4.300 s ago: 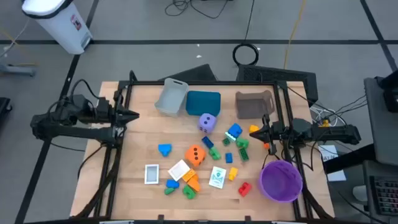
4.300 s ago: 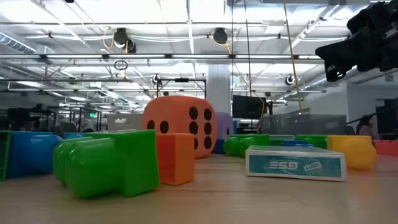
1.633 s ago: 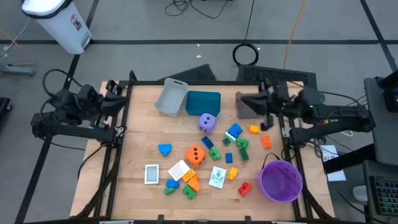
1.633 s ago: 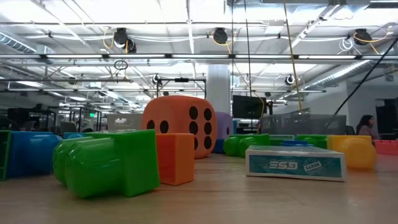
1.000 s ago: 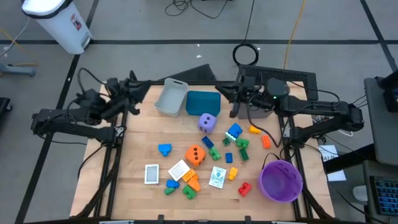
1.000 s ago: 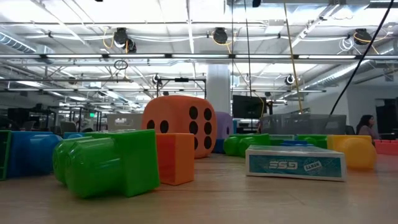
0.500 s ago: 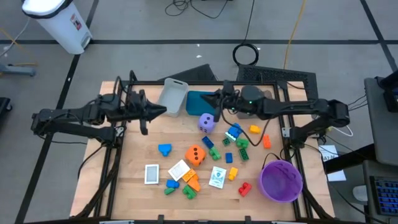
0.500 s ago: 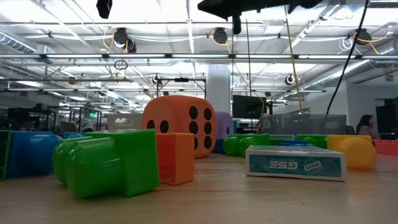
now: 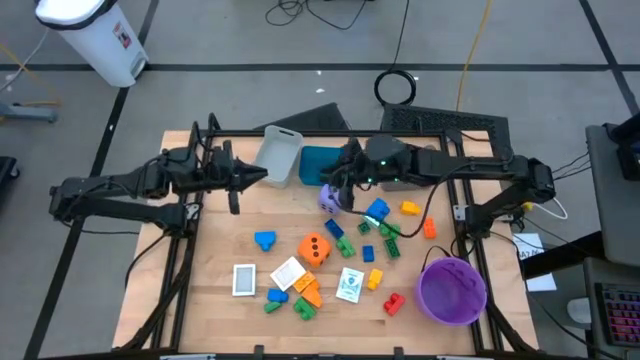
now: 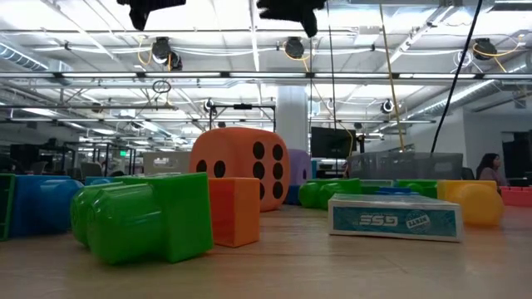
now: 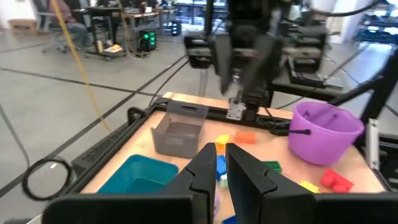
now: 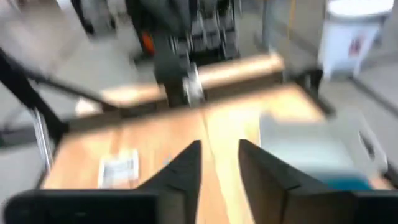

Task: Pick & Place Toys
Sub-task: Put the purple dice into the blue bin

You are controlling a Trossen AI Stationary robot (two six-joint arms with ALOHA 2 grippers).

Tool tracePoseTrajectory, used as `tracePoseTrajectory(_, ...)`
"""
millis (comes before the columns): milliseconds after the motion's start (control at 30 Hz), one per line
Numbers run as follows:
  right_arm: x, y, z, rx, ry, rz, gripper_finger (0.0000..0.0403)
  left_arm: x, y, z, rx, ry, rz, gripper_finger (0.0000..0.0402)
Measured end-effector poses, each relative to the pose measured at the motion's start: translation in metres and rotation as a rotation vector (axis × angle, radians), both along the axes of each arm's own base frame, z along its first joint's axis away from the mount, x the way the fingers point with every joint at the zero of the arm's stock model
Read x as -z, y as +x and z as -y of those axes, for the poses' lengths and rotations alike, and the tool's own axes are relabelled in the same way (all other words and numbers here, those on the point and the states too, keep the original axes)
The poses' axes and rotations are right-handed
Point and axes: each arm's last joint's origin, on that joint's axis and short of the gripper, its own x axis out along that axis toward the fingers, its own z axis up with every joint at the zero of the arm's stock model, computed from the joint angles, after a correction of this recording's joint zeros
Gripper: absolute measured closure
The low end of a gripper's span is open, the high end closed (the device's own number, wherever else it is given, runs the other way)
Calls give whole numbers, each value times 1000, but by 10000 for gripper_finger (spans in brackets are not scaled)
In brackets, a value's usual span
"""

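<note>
Evidently, the task is judged to be at its start: no toy is seen in any container. Along the near edge of the tabletop (image 9: 220, 230), white cards (image 9: 244, 280) and a cluster of small bricks (image 9: 300, 298) are found, with a red brick (image 9: 393, 303) beside the purple bowl (image 9: 425, 275) at the near right corner. No toy can be made out in the bowl. Toward the middle, the orange die (image 9: 315, 248) is seen among scattered blue, green and yellow bricks. Farther on, the purple die (image 9: 328, 204) is overhung by the right gripper (image 9: 338, 190); its fingers are held apart and nothing is gripped. A pick of this die is judged the likely step in hand. The left gripper (image 9: 260, 177) is held above the far left part of the tabletop, fingers together and empty. At the far edge, the grey tray (image 9: 277, 160) and the teal tray (image 9: 315, 160) show no contents. Every toy remains to be moved.
</note>
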Motion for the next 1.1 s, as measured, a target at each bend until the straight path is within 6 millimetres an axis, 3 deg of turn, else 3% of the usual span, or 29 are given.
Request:
tracePoseTrajectory(200, 31, -7, 9, 52, 37, -308, 203, 0, -2, -9, -55, -17, 2, 360)
tracePoseTrajectory(400, 47, 5, 15, 69, 57, -346, 138, 1, -3, -15, -95, -19, -5, 360)
tracePoseTrajectory(633, 81, 23, 19, 61, 59, -459, 88, 1, -4, -19, -119, -62, 7, 353)
tracePoseTrajectory(867, 102, 32, 17, -10, -17, -538, 73, 1, -4, -18, -92, -92, 13, 259)
tracePoseTrajectory(1100, 105, 31, 17, -111, -146, -579, 77, 2, -4, -18, -100, -150, 14, 148)
